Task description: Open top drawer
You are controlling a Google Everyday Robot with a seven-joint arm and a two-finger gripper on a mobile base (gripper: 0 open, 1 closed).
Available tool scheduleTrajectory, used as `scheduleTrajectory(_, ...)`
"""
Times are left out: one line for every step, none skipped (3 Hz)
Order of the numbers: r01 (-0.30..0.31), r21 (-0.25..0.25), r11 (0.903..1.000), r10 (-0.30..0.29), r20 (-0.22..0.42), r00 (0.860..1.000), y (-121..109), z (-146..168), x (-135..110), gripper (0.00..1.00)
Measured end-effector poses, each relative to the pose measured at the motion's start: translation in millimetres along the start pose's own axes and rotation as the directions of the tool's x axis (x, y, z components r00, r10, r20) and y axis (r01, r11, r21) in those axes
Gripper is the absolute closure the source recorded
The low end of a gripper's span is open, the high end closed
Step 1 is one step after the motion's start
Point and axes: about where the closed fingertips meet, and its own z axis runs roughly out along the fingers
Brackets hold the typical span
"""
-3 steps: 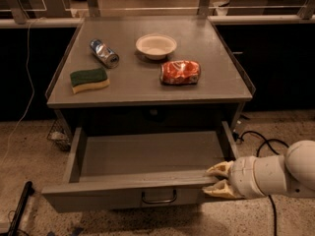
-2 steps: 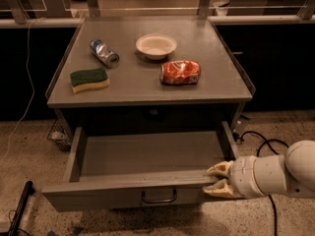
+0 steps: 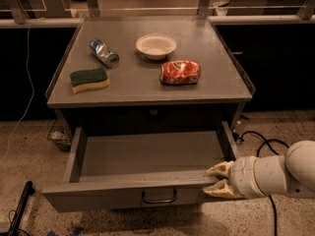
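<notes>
A thin white cable point(image 3: 29, 73) hangs down beside the left edge of the grey table point(image 3: 216, 90). On the table top, near the left edge, lies a green and yellow sponge point(image 3: 89, 79). Just behind it, a little to the right, a blue can point(image 3: 104, 53) lies on its side, near the sponge but not touching it. Around the middle of the table, closer to the back edge, stands a small white bowl point(image 3: 156, 46), upright. To the right of the bowl and more toward the front edge lies a crushed red can point(image 3: 180, 72) on its side, apart from the bowl.

Under the front edge of the table, the top drawer point(image 3: 113, 198) is pulled far out toward the camera, and its inside is visible as a flat grey bottom. In the middle of its front panel sits a small metal loop handle point(image 3: 159, 197), with nothing touching it.

The gripper point(image 3: 220, 180) is at the right end of the drawer's front panel, below the front right corner of the table. Its two pale fingers point(image 3: 220, 169) are spread apart, one on the inner side of the panel and one on the outer side, with the end of the panel between them. Whether they really press on the panel, I cannot tell. Behind the gripper, the white arm point(image 3: 275, 175) goes out to the right edge of the view. A black cable point(image 3: 261, 142) lies on the floor behind the arm.
</notes>
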Motion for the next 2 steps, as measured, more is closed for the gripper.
scheduleTrajectory(0.0,0.0,1.0,0.0,0.0,1.0,0.0,0.0,0.0,0.36)
scheduleTrajectory(0.0,0.0,1.0,0.0,0.0,1.0,0.0,0.0,0.0,0.12)
